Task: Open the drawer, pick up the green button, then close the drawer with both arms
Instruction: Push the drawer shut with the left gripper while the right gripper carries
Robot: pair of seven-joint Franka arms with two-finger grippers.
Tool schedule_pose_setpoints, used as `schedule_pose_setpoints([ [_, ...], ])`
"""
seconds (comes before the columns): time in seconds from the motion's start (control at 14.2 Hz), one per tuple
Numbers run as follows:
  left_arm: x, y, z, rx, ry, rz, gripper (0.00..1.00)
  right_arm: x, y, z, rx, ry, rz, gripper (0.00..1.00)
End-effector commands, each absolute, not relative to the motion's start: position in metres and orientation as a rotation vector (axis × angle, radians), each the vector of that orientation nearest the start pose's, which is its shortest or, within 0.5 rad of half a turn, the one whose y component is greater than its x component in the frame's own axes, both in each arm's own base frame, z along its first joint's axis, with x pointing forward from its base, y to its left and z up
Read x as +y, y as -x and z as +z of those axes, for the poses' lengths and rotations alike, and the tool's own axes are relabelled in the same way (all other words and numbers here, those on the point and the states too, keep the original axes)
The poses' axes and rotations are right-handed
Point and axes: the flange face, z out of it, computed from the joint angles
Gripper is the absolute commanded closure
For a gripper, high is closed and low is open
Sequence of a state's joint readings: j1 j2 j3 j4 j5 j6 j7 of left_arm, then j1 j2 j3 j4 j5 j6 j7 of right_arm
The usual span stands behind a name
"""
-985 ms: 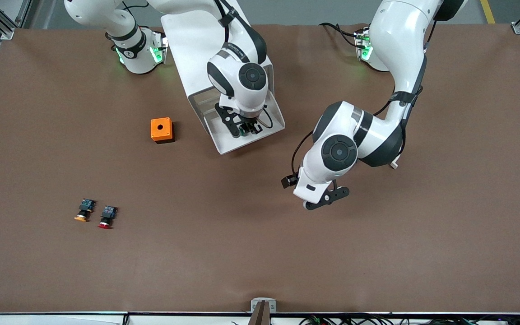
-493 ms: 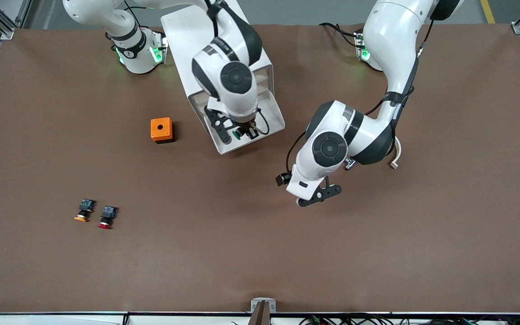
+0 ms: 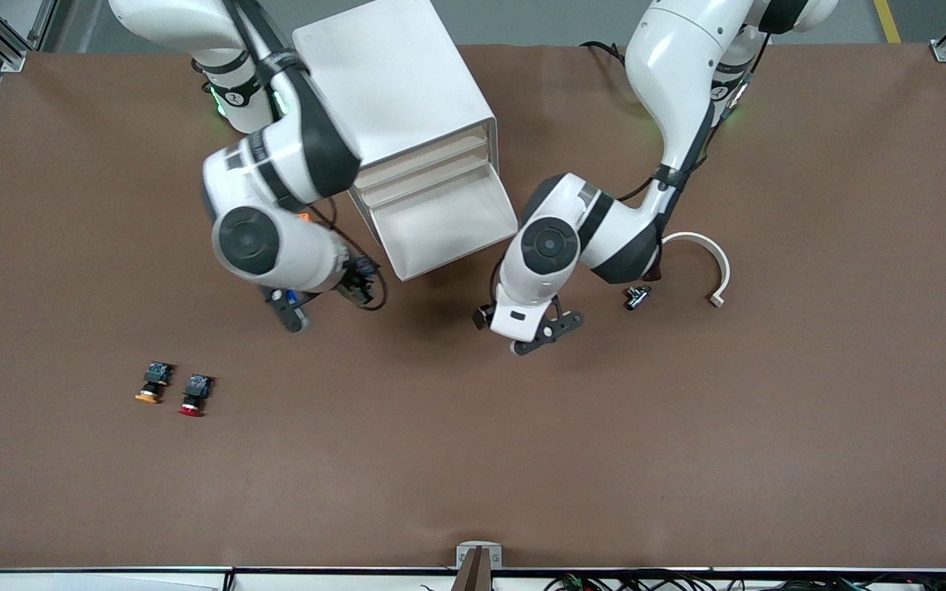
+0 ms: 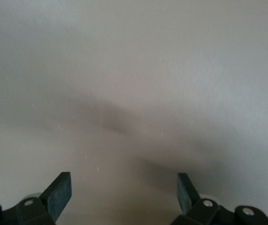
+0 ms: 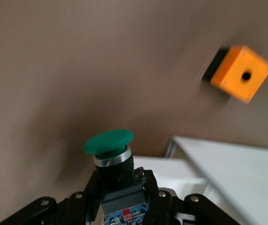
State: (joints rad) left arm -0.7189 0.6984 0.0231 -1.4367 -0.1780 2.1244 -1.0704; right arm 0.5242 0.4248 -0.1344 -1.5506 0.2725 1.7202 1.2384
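Note:
The white cabinet (image 3: 407, 98) stands near the arms' bases, and its lowest drawer (image 3: 473, 231) is pulled out with a bare floor. My right gripper (image 3: 358, 283) is shut on the button (image 5: 108, 142), whose green cap points away from the fingers and whose black body is clamped. It hangs over the table just off the drawer's corner toward the right arm's end. My left gripper (image 3: 545, 332) hovers open over bare table, beside the drawer's other front corner. Its fingers (image 4: 59, 192) have nothing between them.
An orange box (image 5: 241, 72) with a round hole sits beside the cabinet, mostly hidden by the right arm in the front view. Orange-capped (image 3: 151, 386) and red-capped (image 3: 194, 396) buttons lie nearer the front camera. A white curved piece (image 3: 710, 245) and a small black part (image 3: 636, 295) lie by the left arm.
The right gripper has lifted the green button out of the drawer and swung toward the right arm's end. The left gripper has drifted toward the drawer's front, staying open.

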Motion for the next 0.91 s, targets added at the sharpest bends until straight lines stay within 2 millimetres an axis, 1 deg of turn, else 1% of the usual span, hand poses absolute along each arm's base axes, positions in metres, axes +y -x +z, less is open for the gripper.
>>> schedule_pose_setpoints([
  [0.0,-0.484,-0.529,0.270,-0.707,3.115,0.149,0.01,0.231,-0.602,0.392,1.204,2.842,0.559,1.00],
  [0.14,-0.497,-0.516,0.257,-0.670,3.112,0.159,0.01,0.201,-0.612,0.387,1.109,2.891,0.527,1.00],
  [0.21,-0.503,-0.510,0.252,-0.652,3.109,0.163,0.01,0.192,-0.616,0.387,1.035,2.949,0.484,1.00],
  [0.28,-0.505,-0.507,0.246,-0.657,3.099,0.166,0.01,0.182,-0.621,0.385,0.964,3.002,0.433,1.00],
  [0.42,-0.516,-0.495,0.240,-0.618,3.091,0.156,0.01,0.175,-0.625,0.376,0.811,3.071,0.345,1.00],
  [0.49,-0.523,-0.488,0.240,-0.595,3.095,0.157,0.01,0.173,-0.625,0.367,0.735,3.095,0.309,1.00],
  [0.63,-0.529,-0.481,0.236,-0.570,3.097,0.166,0.01,0.169,-0.625,0.348,0.603,3.110,0.236,1.00],
  [0.77,-0.540,-0.470,0.236,-0.539,3.109,0.185,0.01,0.163,-0.623,0.332,0.458,3.129,0.186,1.00],
  [0.84,-0.543,-0.466,0.237,-0.530,3.112,0.185,0.01,0.161,-0.623,0.328,0.407,3.147,0.163,1.00],
])
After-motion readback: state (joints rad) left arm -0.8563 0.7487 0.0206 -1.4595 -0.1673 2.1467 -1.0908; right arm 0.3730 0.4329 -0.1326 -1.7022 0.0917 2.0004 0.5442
